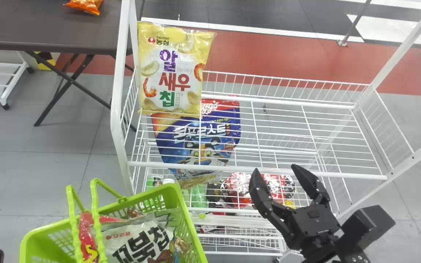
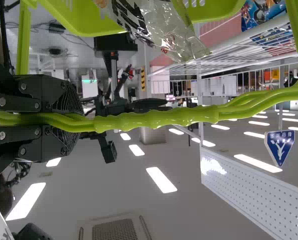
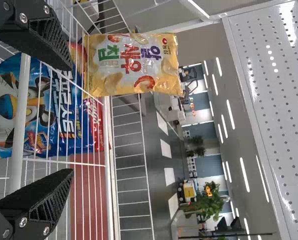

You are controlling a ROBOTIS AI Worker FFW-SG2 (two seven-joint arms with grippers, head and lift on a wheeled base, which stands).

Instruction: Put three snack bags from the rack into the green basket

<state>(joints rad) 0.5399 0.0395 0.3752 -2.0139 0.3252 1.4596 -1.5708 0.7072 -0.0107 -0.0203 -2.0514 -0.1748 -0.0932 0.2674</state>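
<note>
Starting far left, see an orange packet on a dark table, probably no part of this job. Near left, find the left gripper closed around the handles of the green basket; if hung unevenly, could tip. Inside, see a red packet and a white bag with bold black lettering; could spill on a tilt. At the left end of the rack, note the yellow bag, upright, labelled in purple, red and green characters; likely next to take, but might slip if pinched only at a slick edge. Nearer, behind wires, see the blue bag, marked with white lettering and a cartoon tiger; liable to snag if lifted askew. Near right, find the right gripper spread wide, gripping nothing; if swung left too low, could strike the rail.
</note>
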